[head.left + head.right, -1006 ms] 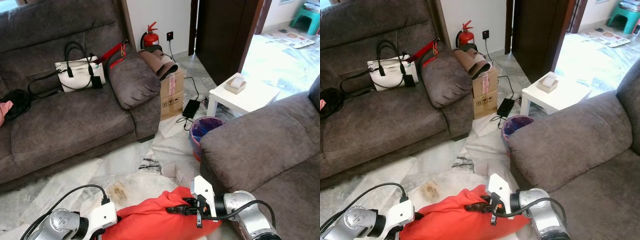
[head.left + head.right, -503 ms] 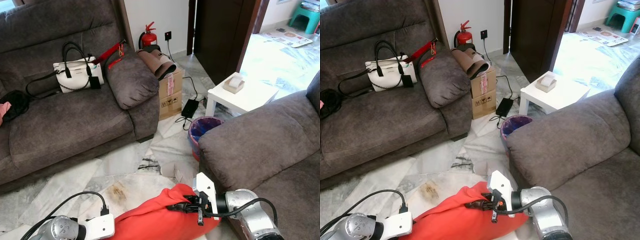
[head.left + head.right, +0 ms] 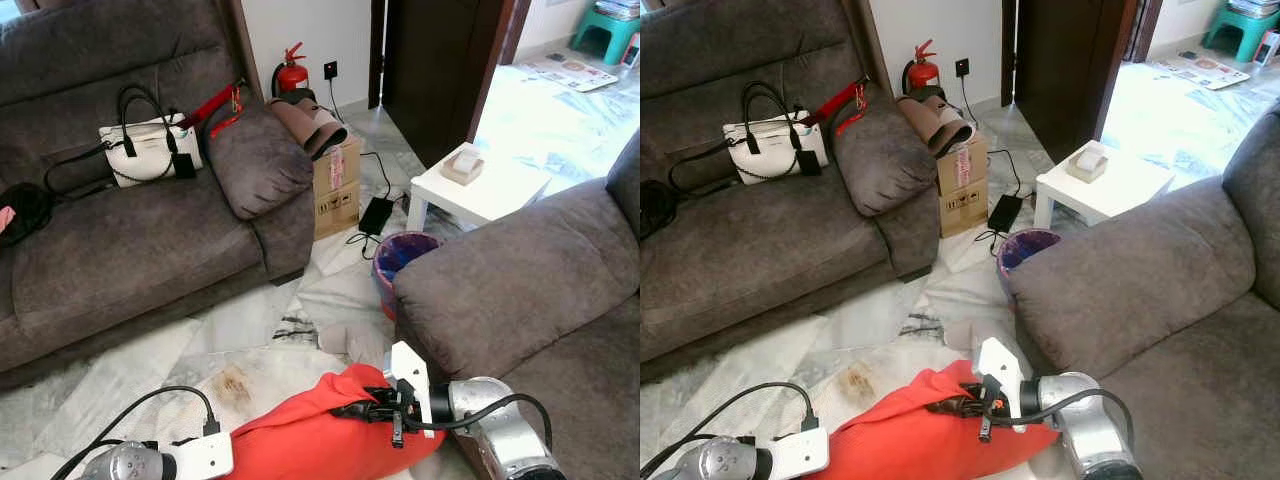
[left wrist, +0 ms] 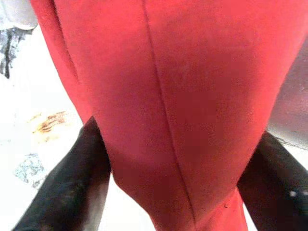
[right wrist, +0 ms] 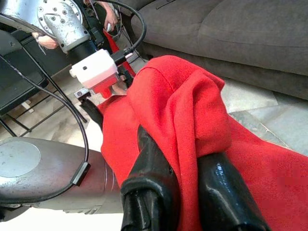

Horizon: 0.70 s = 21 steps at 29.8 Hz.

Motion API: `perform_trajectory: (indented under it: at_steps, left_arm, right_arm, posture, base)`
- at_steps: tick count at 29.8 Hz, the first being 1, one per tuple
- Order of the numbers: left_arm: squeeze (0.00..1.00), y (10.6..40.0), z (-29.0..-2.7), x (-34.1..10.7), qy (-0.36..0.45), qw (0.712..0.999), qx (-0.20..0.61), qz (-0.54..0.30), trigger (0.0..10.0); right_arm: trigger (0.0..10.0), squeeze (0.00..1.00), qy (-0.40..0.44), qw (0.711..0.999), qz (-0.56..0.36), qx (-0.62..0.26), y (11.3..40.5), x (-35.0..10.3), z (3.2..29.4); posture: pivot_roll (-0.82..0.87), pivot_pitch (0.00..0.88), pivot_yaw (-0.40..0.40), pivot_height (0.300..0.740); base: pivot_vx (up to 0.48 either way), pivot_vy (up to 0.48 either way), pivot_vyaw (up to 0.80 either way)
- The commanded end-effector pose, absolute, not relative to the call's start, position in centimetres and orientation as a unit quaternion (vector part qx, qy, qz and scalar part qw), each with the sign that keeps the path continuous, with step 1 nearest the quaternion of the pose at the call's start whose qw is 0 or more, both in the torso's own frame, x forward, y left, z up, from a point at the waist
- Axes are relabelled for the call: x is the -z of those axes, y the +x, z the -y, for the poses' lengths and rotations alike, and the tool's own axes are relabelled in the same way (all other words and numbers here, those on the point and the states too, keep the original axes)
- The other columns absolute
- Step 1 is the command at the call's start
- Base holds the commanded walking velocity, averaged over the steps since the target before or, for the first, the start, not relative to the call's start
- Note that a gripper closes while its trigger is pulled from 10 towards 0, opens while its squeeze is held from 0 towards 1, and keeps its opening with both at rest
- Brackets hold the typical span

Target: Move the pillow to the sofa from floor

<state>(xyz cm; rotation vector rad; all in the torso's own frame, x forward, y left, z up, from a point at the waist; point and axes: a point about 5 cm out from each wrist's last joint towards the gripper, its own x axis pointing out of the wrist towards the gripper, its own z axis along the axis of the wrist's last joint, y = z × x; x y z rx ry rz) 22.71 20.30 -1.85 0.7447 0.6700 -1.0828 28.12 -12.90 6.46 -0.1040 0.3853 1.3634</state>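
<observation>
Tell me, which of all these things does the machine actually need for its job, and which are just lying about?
Part of the job:
red pillow
left gripper, open around the pillow
right gripper, pinching a fold of it
sofa

Just lying about:
white handbag
fire extinguisher
cardboard box
purple bin
white side table

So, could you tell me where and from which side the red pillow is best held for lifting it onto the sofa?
Probably by its two ends, one from each side. The red pillow is long, soft and sagging, so a single grip would likely let it droop. The right gripper already pinches a raised fold at its end, and the left gripper straddles the other end, its fingers on either side.
</observation>
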Motion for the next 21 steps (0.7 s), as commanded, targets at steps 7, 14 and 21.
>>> perform_trajectory:
  at_steps: [7, 14, 21]
  left_arm:
    - [0.00, 21.40, -20.89, 2.90, 0.345, 0.718, 0.504, -0.334, 0.0]
    - [0.00, 21.53, -21.17, 2.98, 0.352, 0.724, 0.490, -0.335, 0.0]
    - [0.00, 21.93, -20.81, 2.79, 0.338, 0.749, 0.472, -0.320, 0.0]
  right_arm:
    - [10.0, 0.00, -0.043, 0.759, -0.110, -0.641, 28.90, -8.81, 11.50]
    - [10.0, 0.00, -0.043, 0.760, -0.112, -0.639, 28.93, -8.67, 11.40]
    - [10.0, 0.00, -0.039, 0.759, -0.115, -0.640, 28.76, -8.43, 11.40]
  posture:
    - [0.12, 0.148, 0.116, 0.740]
    - [0.13, 0.148, 0.116, 0.740]
    - [0.14, 0.151, 0.105, 0.740]
  base:
    - [0.000, 0.000, 0.00]
    - [0.000, 0.000, 0.00]
    - [0.000, 0.000, 0.00]
